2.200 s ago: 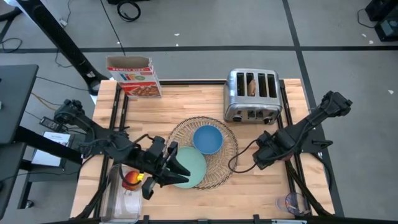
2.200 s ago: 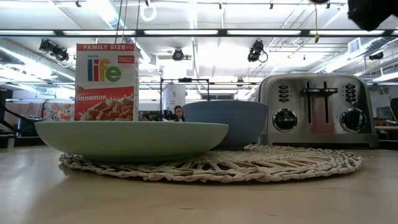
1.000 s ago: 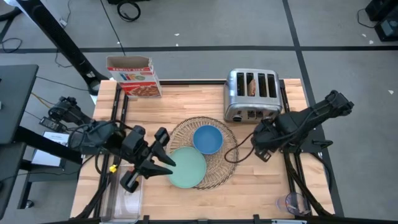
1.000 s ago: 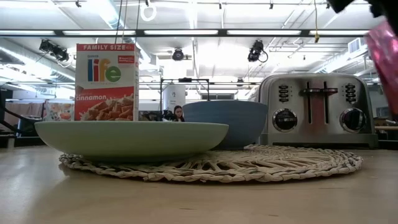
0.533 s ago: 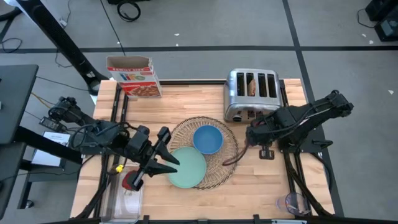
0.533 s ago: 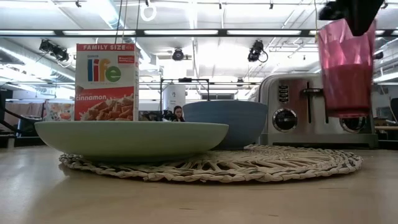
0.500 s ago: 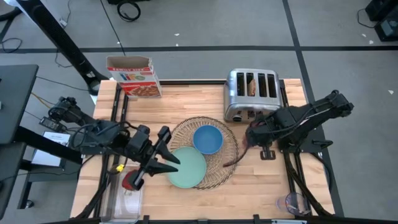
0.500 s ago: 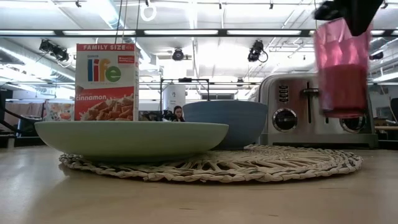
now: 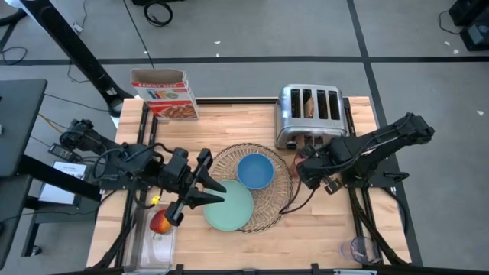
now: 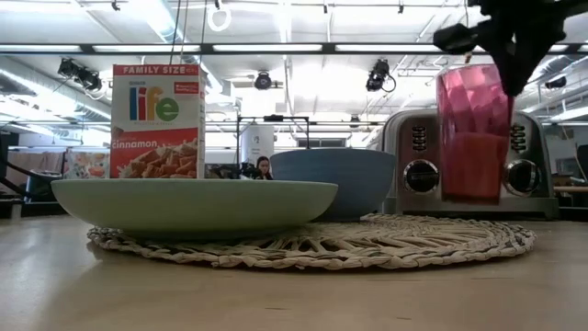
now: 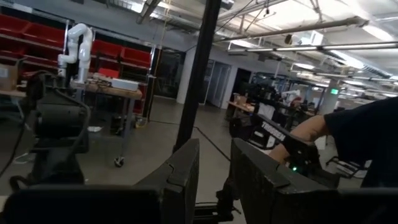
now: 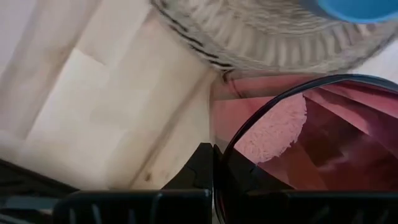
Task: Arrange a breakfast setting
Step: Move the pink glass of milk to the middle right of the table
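Low view shows the clearest writing: a cereal box (image 10: 157, 120) standing at the far left of the table reads "FAMILY SIZE", "life" and "cinnamon". Near it in that view, the mint-green plate (image 10: 193, 204) and blue bowl (image 10: 333, 180) sit on the round woven straw placemat (image 10: 367, 245); the chrome toaster (image 10: 478, 161) stands behind, with 2 round knobs on its face.

The right gripper (image 9: 300, 163) hangs off the placemat's right edge with its fingers pinched on the rim of the pink cup (image 10: 472, 131), held upright above the mat's right side and clear of it. The toast slice (image 9: 309, 105) sits in a toaster slot.

Over the plate's left edge, the left gripper (image 9: 214, 191) has its fingers part-way apart with nothing seen between them. The red apple (image 9: 161, 221) lies in the clear plastic bin (image 9: 150, 246) at the near left.
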Controlling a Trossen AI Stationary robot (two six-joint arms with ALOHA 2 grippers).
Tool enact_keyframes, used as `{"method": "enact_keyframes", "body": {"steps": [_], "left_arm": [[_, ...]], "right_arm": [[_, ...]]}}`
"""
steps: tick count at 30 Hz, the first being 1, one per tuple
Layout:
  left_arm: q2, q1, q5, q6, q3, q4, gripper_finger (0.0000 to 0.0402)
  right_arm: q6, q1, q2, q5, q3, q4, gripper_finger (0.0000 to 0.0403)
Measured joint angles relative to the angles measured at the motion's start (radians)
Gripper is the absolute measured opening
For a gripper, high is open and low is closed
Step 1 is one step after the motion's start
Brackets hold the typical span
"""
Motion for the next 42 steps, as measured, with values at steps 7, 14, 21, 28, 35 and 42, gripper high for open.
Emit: {"method": "enact_keyframes", "body": {"steps": [7, 14, 21, 28, 35, 42], "left_arm": [[0.001, 0.042, -0.001, -0.01, 0.0, -0.018, 0.0101], [0.001, 0.049, 0.0, -0.01, 0.0, -0.018, 0.0101], [0.001, 0.049, 0.0, -0.037, 0.0, -0.015, 0.0101], [0.001, 0.035, 0.0, -0.05, 0.0, -0.015, 0.0101], [0.001, 0.025, 0.0, -0.055, 0.0, -0.003, 0.0101], [0.001, 0.012, 0.0, -0.037, 0.0, 0.03, 0.0101]], "right_arm": [[-0.013, -0.036, 0.0, 0.032, -0.054, 0.016, 0.0012], [-0.006, -0.063, 0.0, 0.041, -0.058, 0.07, 0.0017], [-0.003, -0.084, 0.0, 0.048, -0.058, 0.058, 0.0016], [0.004, -0.083, 0.0, 0.021, -0.058, 0.055, 0.0016], [0.005, -0.084, 0.0, 0.021, -0.057, 0.062, 0.0033], [0.031, -0.084, 0.0, 0.039, -0.058, 0.075, 0.0054]]}}
